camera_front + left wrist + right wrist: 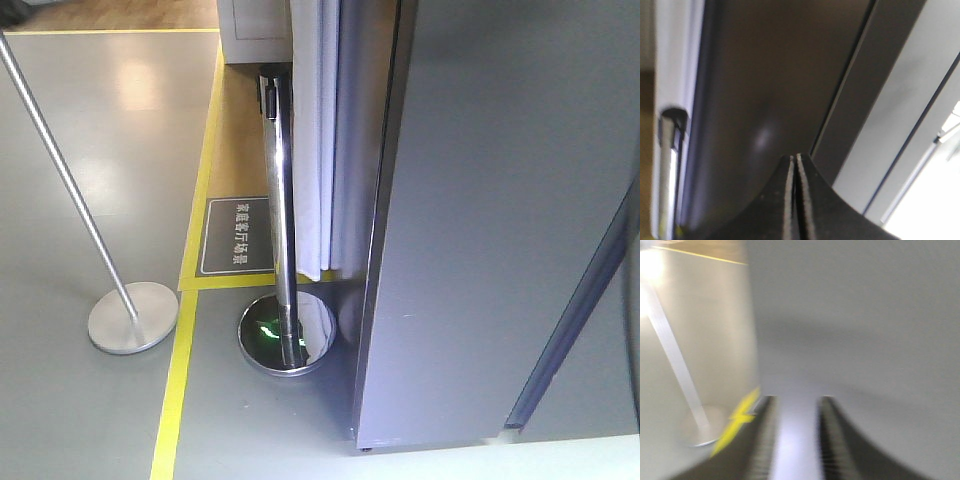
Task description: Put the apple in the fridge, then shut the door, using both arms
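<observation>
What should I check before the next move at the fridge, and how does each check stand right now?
1. The apple inside the fridge: cannot tell; no view shows the apple.
2. Free left gripper: ok; shut, nothing between its fingers.
3. Free right gripper: ok; open, nothing held, facing a grey surface.
4. Closed door: cannot tell; the views do not make clear which grey panel is the door.
5. Room beside the fridge: not ok; a chrome post stands close beside it, so a wide swing might hit it.
</observation>
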Robot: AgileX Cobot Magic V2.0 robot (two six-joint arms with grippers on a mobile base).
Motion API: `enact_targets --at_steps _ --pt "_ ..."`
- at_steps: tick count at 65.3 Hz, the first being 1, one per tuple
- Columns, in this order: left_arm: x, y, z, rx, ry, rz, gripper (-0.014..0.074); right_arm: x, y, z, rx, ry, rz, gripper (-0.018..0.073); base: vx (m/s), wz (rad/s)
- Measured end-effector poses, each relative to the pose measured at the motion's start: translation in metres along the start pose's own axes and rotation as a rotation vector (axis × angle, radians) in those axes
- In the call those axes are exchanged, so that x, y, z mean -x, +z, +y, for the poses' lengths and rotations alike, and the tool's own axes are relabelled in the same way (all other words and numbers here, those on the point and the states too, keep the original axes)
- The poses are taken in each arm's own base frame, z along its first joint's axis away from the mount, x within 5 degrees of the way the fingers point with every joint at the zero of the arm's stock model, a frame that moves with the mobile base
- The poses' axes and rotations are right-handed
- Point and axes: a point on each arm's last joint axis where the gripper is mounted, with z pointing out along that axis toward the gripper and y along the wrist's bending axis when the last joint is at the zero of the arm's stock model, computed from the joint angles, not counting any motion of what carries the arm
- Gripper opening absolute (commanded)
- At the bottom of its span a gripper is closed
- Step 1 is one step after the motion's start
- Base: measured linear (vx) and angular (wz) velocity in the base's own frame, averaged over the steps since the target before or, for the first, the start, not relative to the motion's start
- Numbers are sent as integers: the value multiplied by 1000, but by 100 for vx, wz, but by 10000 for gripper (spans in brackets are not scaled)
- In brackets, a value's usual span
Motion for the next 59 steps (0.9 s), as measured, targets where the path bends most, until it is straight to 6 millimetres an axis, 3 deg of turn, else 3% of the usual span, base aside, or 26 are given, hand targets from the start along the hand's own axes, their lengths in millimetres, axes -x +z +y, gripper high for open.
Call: enact_targets --at_steps 15,22,29,34,43,49,59 --pt "16 -47 -48 -128 103 6 -8 9 -56 45 217 -74 59 -4 0 0" --pt "6 -64 -69 -170 114 30 -8 2 -76 62 274 -93 39 -4 0 0" --pt "-22 -80 -82 -168 76 58 -8 -18 -96 80 289 -92 27 -4 0 0" --pt "-44 -90 -88 -146 45 68 -8 -41 -112 92 266 -94 23 -4 0 0" --pt "-99 -107 -88 -52 -37 82 -8 -102 -127 108 188 -56 38 -4 0 0" --pt "-146 -117 -80 43 -117 101 -8 -155 -133 118 130 -20 68 -4 0 0" --pt "-215 -127 -63 179 -254 166 -8 -221 -145 133 69 6 92 -2 0 0"
